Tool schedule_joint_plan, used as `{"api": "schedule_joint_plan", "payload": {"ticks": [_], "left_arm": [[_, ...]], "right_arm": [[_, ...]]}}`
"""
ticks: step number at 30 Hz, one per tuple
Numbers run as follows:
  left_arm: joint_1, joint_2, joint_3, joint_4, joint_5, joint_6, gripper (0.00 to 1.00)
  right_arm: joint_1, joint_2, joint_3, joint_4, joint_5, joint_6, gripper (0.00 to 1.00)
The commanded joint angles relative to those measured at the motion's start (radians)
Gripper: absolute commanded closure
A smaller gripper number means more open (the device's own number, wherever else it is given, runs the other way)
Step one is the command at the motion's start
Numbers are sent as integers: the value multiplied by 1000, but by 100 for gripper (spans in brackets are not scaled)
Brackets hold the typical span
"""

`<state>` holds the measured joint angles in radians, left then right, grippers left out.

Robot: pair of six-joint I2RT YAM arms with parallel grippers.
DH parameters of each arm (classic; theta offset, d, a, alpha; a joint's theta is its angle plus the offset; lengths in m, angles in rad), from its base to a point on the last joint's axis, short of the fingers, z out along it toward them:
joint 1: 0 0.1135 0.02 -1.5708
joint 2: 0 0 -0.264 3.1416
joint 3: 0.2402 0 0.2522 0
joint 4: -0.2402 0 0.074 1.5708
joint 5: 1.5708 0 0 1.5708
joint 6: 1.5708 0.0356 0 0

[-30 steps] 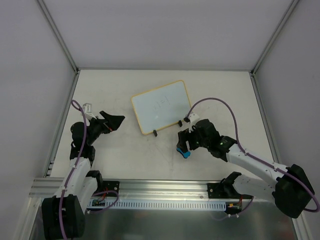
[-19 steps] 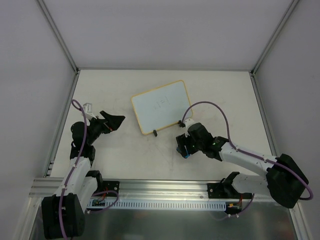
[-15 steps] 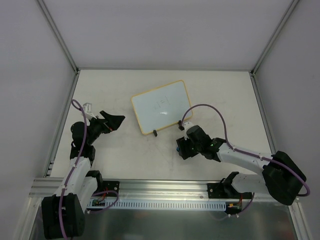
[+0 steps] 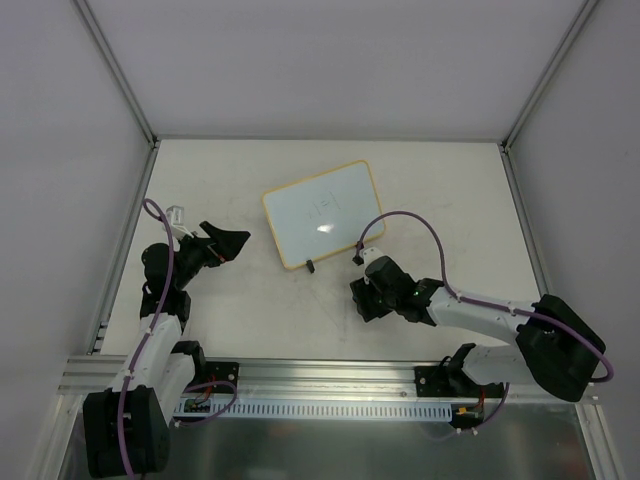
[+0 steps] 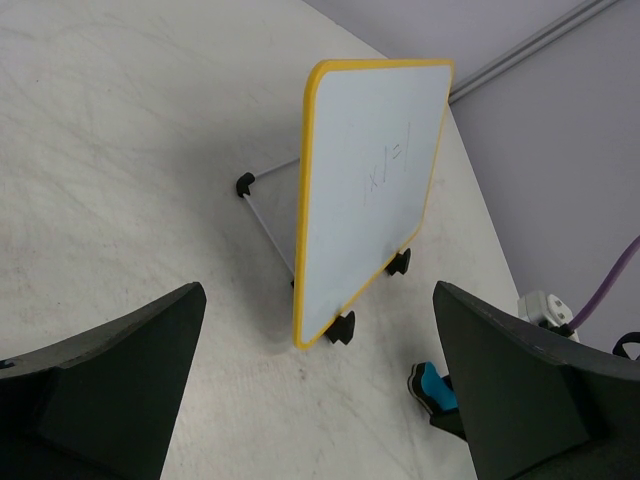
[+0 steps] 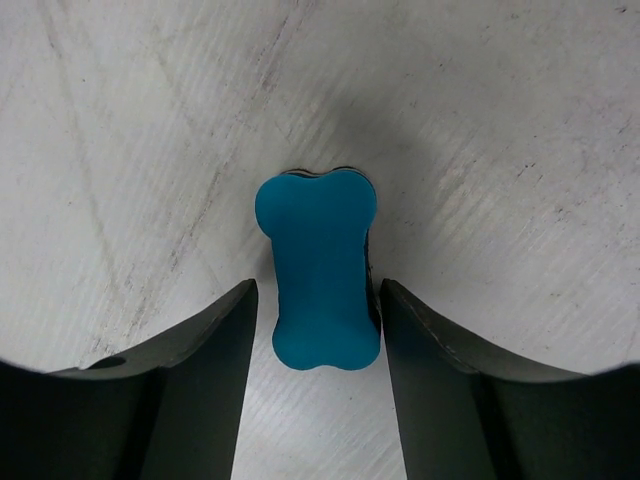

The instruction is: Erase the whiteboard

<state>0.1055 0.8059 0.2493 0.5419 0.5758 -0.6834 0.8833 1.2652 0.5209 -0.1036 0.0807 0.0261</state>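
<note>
The whiteboard (image 4: 322, 213), glossy white with a pale-yellow frame and two black clip feet, stands tilted at mid-table with faint marker writing on it. It also shows in the left wrist view (image 5: 370, 180). A blue bone-shaped eraser (image 6: 318, 270) lies flat on the table in front of the board. My right gripper (image 4: 368, 298) is low over the eraser and open, with one finger on each side of it (image 6: 318, 300) and a narrow gap on the left side. In the top view the gripper hides the eraser. My left gripper (image 4: 235, 243) is open and empty, left of the board.
The left wrist view shows the board's thin wire stand leg (image 5: 265, 205) behind it and the eraser (image 5: 437, 385) with my right gripper at the lower right. Grey walls enclose the table on three sides. A purple cable (image 4: 400, 222) loops above my right arm.
My right gripper has moved left and down over the blue eraser, which was visible at its tip and is now hidden in the top view. The left arm and the board have not moved.
</note>
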Motion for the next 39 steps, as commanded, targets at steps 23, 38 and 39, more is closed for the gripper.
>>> {"api": "schedule_joint_plan", "payload": {"ticks": [23, 38, 39], "left_arm": [[-1, 15, 10, 73, 39, 24, 1], [-20, 114, 19, 159, 75, 16, 1], [-23, 136, 19, 171, 73, 13, 1]], "right_arm": [[23, 33, 79, -31, 88, -14, 55], [25, -21, 140, -68, 85, -47, 80], [23, -21, 157, -71, 85, -51, 80]]}}
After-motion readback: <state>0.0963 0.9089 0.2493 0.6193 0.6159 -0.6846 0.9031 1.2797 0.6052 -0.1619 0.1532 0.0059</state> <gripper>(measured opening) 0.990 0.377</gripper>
